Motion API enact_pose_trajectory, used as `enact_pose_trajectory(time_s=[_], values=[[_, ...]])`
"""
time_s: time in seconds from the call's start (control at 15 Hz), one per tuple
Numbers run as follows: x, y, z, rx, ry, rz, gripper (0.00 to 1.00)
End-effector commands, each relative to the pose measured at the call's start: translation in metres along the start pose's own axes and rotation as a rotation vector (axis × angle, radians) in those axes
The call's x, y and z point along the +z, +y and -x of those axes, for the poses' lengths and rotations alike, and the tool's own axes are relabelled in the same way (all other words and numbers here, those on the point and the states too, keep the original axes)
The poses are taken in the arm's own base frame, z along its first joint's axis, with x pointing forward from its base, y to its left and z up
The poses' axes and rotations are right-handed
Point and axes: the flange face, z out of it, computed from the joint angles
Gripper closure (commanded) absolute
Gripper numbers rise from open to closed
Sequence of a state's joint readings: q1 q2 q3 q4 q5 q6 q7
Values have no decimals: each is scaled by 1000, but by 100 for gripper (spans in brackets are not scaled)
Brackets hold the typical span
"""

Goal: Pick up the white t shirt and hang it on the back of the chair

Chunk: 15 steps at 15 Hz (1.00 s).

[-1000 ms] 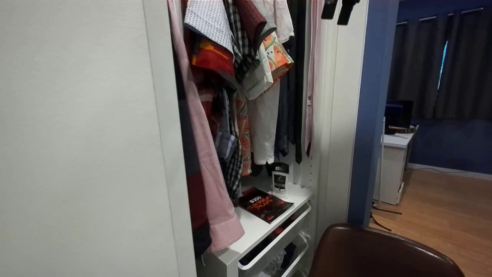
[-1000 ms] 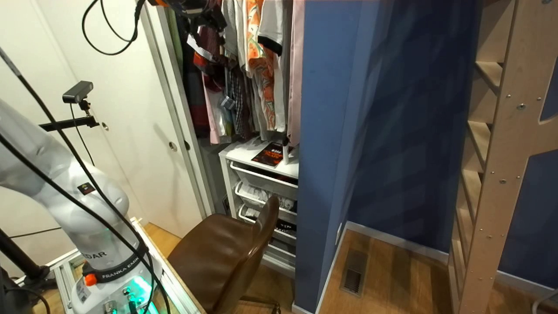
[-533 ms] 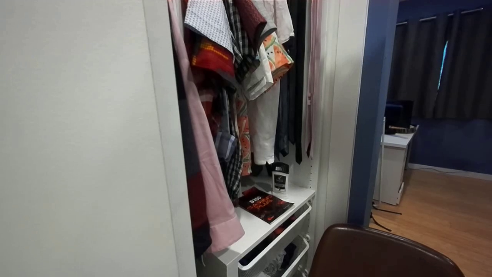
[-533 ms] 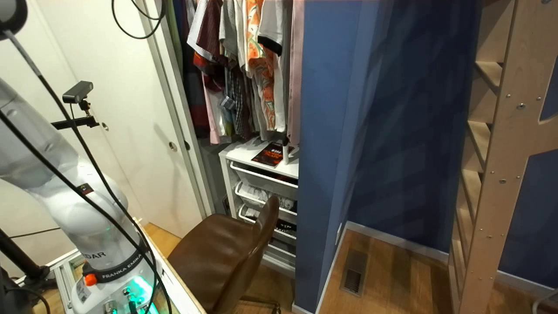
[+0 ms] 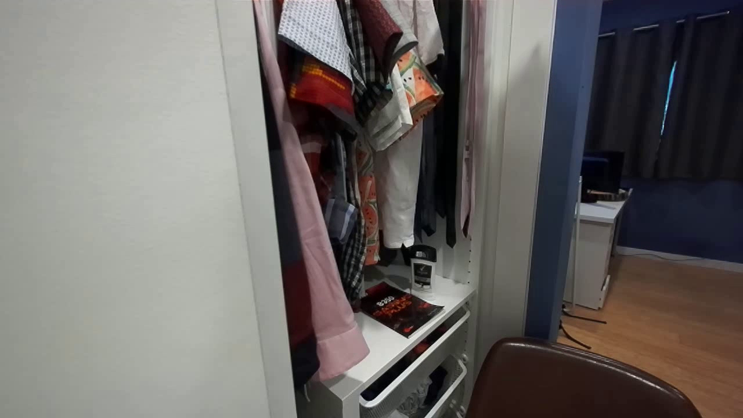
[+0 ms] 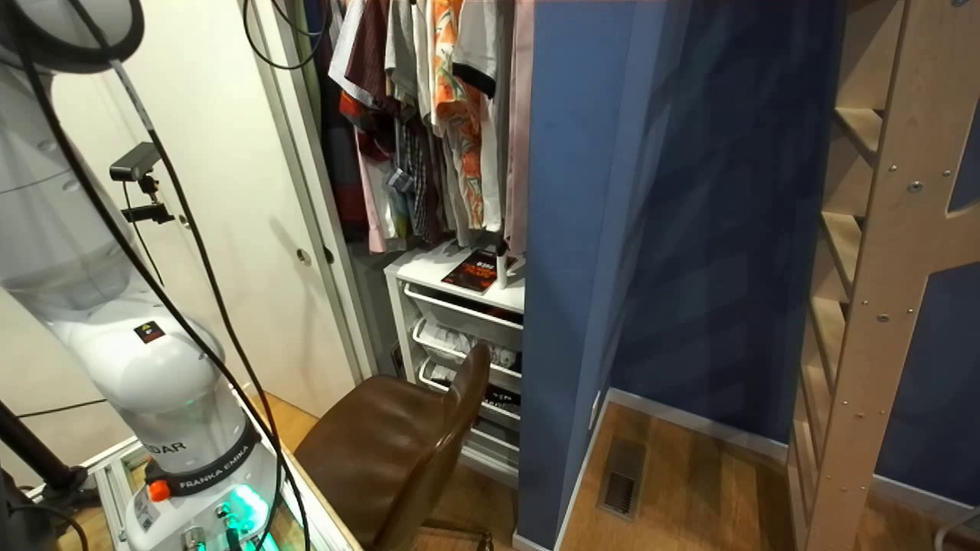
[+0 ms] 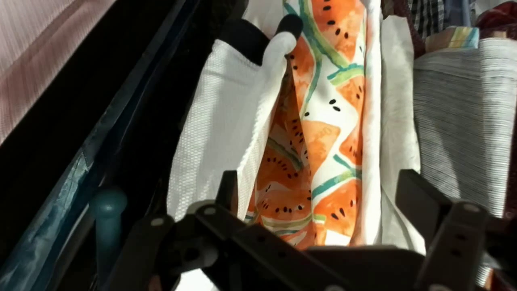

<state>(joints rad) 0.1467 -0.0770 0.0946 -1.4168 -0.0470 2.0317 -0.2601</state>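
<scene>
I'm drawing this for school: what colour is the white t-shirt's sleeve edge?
The sleeve trim looks black, clearest in the wrist view.

In an exterior view the white tabletop (image 5: 380,351) is brightest along its front edge and dimmer towards its back edge; beyond its right corner, dark curtains (image 5: 650,116) frame a bright bluish slit. Out from the front edge, the chair (image 6: 390,444) has a soft sheen, and green light flares on the robot base (image 6: 207,505). In the wrist view, strong light whitens the white t shirt (image 7: 214,113), nearby gaps go black, and the blue knob (image 7: 108,202) is blurred
</scene>
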Motion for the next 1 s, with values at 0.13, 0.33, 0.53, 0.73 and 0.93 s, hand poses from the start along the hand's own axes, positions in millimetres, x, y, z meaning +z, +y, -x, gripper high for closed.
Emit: enact_pose_trajectory(time_s=[0.13, 0.33, 0.53, 0.73, 0.93], values=[[3, 18, -2, 20, 55, 103, 0], [6, 37, -11, 39, 151, 126, 0], [13, 50, -17, 49, 194, 153, 0], [24, 51, -21, 51, 201, 90, 0], [32, 51, -23, 67, 188, 42, 0]])
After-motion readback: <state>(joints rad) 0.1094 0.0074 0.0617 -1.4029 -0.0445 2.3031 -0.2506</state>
